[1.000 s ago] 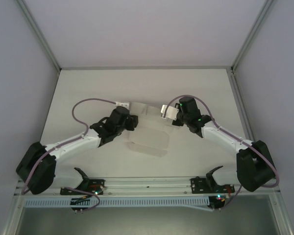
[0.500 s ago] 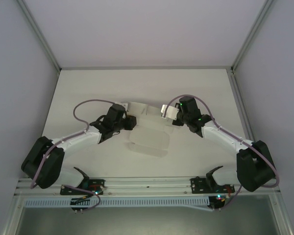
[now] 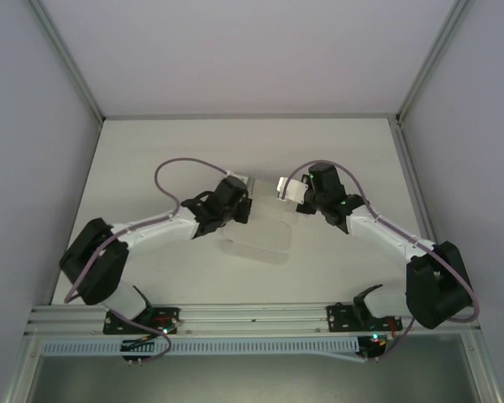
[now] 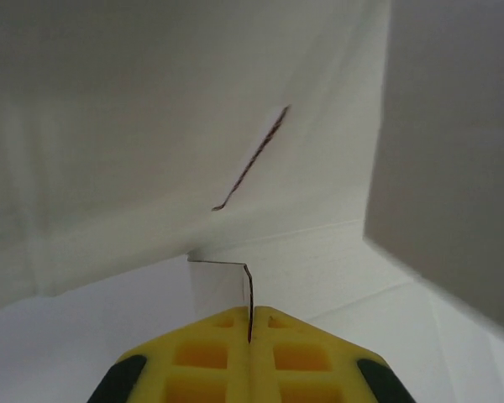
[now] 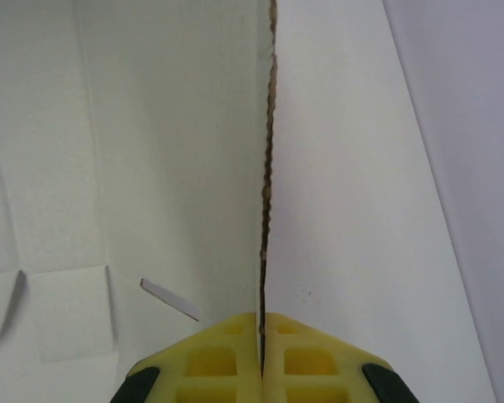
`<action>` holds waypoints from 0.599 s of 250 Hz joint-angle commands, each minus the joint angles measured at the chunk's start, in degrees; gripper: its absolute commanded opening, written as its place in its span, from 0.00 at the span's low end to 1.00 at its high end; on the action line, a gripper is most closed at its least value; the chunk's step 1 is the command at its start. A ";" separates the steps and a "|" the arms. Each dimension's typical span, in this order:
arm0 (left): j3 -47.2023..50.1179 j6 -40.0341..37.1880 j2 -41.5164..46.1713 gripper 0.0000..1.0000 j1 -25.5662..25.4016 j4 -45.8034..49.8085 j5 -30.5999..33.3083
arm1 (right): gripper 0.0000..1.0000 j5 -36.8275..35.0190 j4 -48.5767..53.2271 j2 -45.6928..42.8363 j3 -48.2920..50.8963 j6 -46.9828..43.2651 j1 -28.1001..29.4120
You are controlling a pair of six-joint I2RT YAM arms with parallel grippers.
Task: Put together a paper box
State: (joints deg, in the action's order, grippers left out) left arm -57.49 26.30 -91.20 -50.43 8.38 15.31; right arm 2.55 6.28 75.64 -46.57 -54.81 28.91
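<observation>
The paper box (image 3: 259,238) is a partly folded white cardboard sheet in the middle of the table, between both arms. My left gripper (image 3: 240,206) is at its left side. In the left wrist view the yellow fingers (image 4: 210,353) of the left gripper (image 4: 250,314) are shut on a small upright flap (image 4: 223,285) of the paper box. My right gripper (image 3: 296,195) is at the box's upper right. Seen from the right wrist, the right gripper (image 5: 261,317) is shut on the thin edge of an upright panel (image 5: 267,168). A slot (image 4: 250,159) is cut in the wall ahead.
The white table (image 3: 151,151) is enclosed by pale walls on three sides. A metal rail (image 3: 252,315) with the arm bases runs along the near edge. A purple cable (image 3: 172,168) loops above the left arm.
My left arm has swung right toward the paper box and its jaws have closed on a flap. The right arm has stayed put, still gripping its panel.
</observation>
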 commanded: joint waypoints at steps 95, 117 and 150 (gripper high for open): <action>-6.50 3.06 -7.72 0.02 -4.73 -4.34 3.95 | 0.00 1.33 0.80 0.31 -1.01 1.02 2.30; -5.35 4.56 -7.29 0.07 -3.68 -5.78 1.31 | 0.00 -0.81 -0.13 0.55 -0.43 0.49 2.48; 0.16 6.54 -2.52 0.14 -0.29 -8.46 -3.89 | 0.00 -5.24 -2.73 0.53 0.47 -0.92 2.68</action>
State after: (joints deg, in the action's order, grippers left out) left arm -60.99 29.69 -98.26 -52.73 7.27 18.76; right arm -2.68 7.77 75.83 -46.65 -55.00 29.95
